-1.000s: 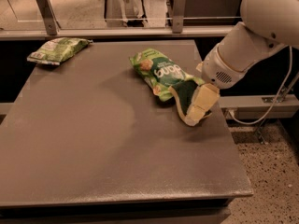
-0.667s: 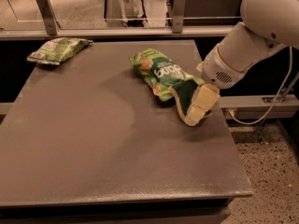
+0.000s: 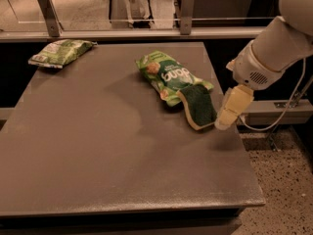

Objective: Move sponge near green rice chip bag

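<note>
The sponge (image 3: 199,106), dark green top over a pale yellow layer, lies on the table's right side. Its upper left edge rests against the lower end of the green rice chip bag (image 3: 168,76), a bright green bag with white lettering. My gripper (image 3: 231,109), with pale cream fingers, hangs just right of the sponge with its tips near the sponge's lower right corner. It is open and holds nothing.
A paler, flatter green bag (image 3: 59,52) lies at the table's far left corner. The grey table (image 3: 98,146) ends just right of my gripper, above a speckled floor (image 3: 279,180). A rail with metal posts (image 3: 186,4) runs behind the table.
My gripper has moved away from the sponge, right and slightly up. The sponge now lies flat against the bag.
</note>
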Available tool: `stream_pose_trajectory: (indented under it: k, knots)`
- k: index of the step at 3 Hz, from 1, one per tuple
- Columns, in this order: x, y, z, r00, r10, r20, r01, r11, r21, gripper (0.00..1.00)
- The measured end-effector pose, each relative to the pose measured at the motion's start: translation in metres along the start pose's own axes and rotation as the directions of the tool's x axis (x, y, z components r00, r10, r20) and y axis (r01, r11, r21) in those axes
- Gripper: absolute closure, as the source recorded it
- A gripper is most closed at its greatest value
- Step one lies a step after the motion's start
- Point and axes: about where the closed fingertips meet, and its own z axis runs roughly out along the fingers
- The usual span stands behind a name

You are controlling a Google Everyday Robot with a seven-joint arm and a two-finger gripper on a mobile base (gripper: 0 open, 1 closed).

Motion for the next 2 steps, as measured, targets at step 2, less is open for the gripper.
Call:
stream_pose_trajectory:
  k: [2]
  knots:
    - [0.0227, -0.0068, -0.0256, 0.999, -0.021, -0.048, 0.022, 0.9995, 0.022, 0.00]
